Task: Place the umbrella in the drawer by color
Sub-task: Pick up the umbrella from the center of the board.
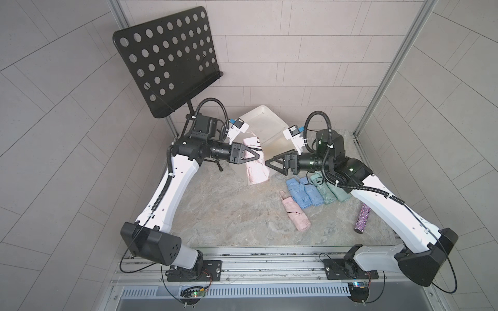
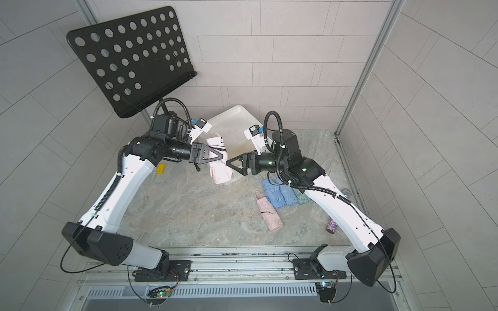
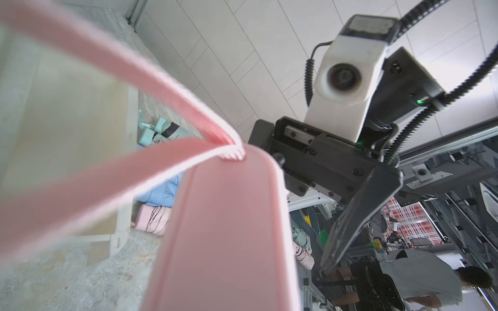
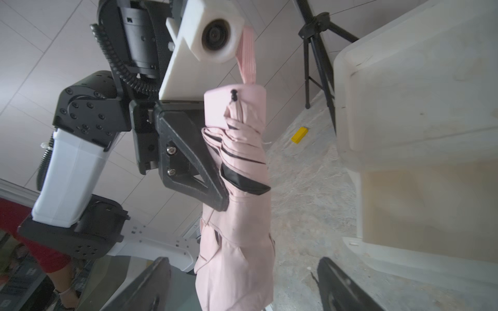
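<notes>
Pink umbrella (image 1: 257,171): folded, held upright with its strap end up, just in front of the white drawer unit (image 1: 277,117), toward that unit's left side.

Left gripper (image 1: 258,156): clamped across the umbrella's upper half, at the black-edged folds. The right wrist view confirms the grip.

Right gripper (image 1: 269,164): jaws spread wide, holding nothing. In its own wrist view the fingers (image 4: 159,282) stand either side of the umbrella's lower part, with a gap on each side.

Surface (image 1: 229,215): marbled grey, carrying the drawer unit at its far edge.

Lying nearer the camera than the drawer unit and to its right:
- two blue umbrellas (image 1: 297,195), side by side
- two green umbrellas (image 1: 324,192), touching the blue ones
- a second pink umbrella (image 1: 296,214)
- a glittery purple tube (image 1: 362,218), farthest from the unit

Yellow block (image 2: 161,169): on the surface, well left of the unit.

Black perforated music stand (image 1: 167,59): beyond and left of the unit.
</notes>
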Action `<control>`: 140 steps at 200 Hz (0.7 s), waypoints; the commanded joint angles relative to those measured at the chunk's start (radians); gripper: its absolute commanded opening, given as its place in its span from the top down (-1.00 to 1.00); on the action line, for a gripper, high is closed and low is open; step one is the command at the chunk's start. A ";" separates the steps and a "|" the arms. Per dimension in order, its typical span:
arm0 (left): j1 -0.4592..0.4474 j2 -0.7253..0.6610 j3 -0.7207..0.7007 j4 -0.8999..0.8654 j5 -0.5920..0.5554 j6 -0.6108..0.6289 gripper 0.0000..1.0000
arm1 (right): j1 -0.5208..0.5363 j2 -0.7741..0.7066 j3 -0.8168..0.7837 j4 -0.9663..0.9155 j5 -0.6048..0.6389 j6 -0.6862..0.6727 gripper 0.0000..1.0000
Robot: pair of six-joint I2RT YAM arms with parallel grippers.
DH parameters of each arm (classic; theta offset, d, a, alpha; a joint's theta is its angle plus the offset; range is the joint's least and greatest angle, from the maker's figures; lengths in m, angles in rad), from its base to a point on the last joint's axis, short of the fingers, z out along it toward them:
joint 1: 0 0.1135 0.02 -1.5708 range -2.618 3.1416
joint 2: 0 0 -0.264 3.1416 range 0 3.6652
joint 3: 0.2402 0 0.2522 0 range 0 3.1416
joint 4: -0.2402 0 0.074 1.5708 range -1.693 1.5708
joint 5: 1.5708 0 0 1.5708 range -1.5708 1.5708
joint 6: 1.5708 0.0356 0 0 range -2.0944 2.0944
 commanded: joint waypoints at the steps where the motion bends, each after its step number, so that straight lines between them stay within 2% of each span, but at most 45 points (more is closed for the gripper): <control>1: 0.003 0.006 0.044 0.004 0.107 0.039 0.65 | 0.002 0.009 -0.008 0.086 -0.113 0.058 -0.75; 42: 0.001 0.009 0.046 0.005 0.136 0.037 0.63 | 0.023 0.058 0.006 0.125 -0.136 0.086 -0.71; 80: 0.000 0.008 0.043 0.004 0.150 0.038 0.62 | 0.051 0.107 0.032 0.140 -0.137 0.094 -0.54; 92: 0.002 0.008 0.043 0.004 0.153 0.039 0.62 | 0.058 0.119 0.039 0.145 -0.138 0.095 -0.43; 118: 0.001 0.008 0.040 0.005 0.158 0.042 0.62 | 0.061 0.131 0.039 0.160 -0.139 0.103 -0.01; 140: -0.001 0.009 0.033 0.006 0.161 0.047 0.61 | 0.061 0.128 0.036 0.166 -0.140 0.104 0.18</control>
